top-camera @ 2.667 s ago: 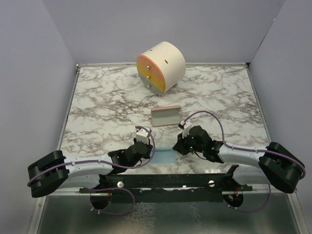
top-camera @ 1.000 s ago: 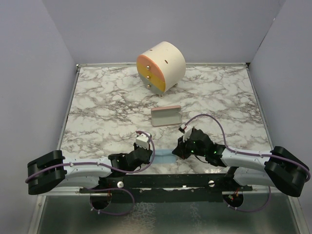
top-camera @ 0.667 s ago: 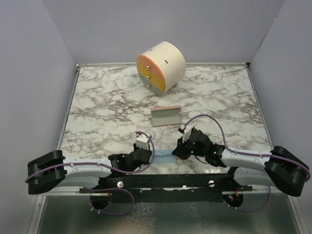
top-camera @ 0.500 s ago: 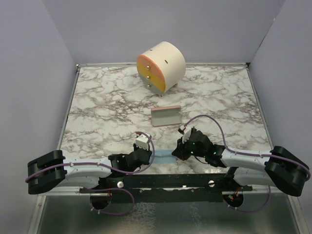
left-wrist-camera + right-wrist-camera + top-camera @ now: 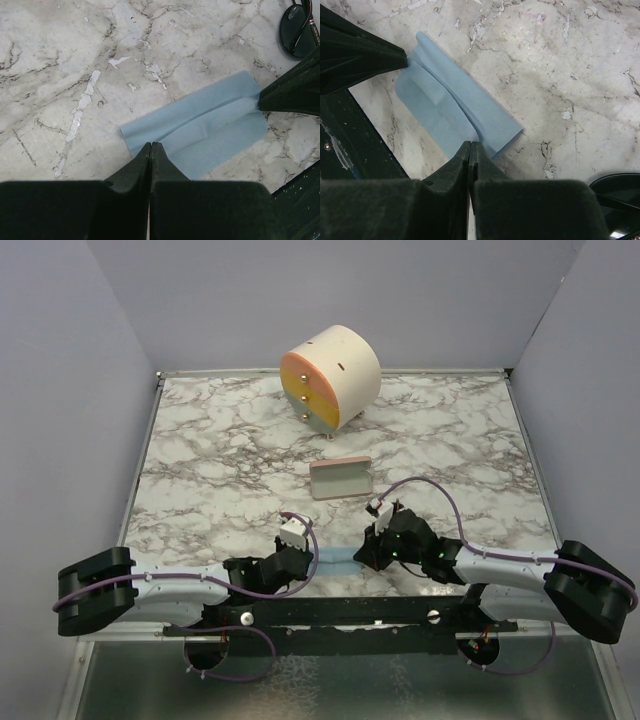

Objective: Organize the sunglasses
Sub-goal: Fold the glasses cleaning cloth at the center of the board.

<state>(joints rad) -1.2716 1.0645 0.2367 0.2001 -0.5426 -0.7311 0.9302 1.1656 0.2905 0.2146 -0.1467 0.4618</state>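
The sunglasses, with round black lenses and a thin frame, show only in part: at the top right of the left wrist view (image 5: 296,24) and the bottom right of the right wrist view (image 5: 616,200). In the top view my right arm hides them. A light blue cloth (image 5: 336,562) lies near the table's front edge, creased along its middle. My left gripper (image 5: 150,145) is shut on the cloth's (image 5: 200,131) left end. My right gripper (image 5: 470,145) is shut on the cloth's (image 5: 455,110) right end. The pink case (image 5: 340,479) lies flat behind them.
A round cream cabinet (image 5: 330,375) with orange and yellow drawer fronts stands at the back centre. The marble table's (image 5: 200,470) front edge and a black rail (image 5: 340,612) lie just below both grippers. Grey walls close in the sides.
Both grippers have shifted slightly toward the near edge at the cloth's ends. In the last second almost nothing has moved.
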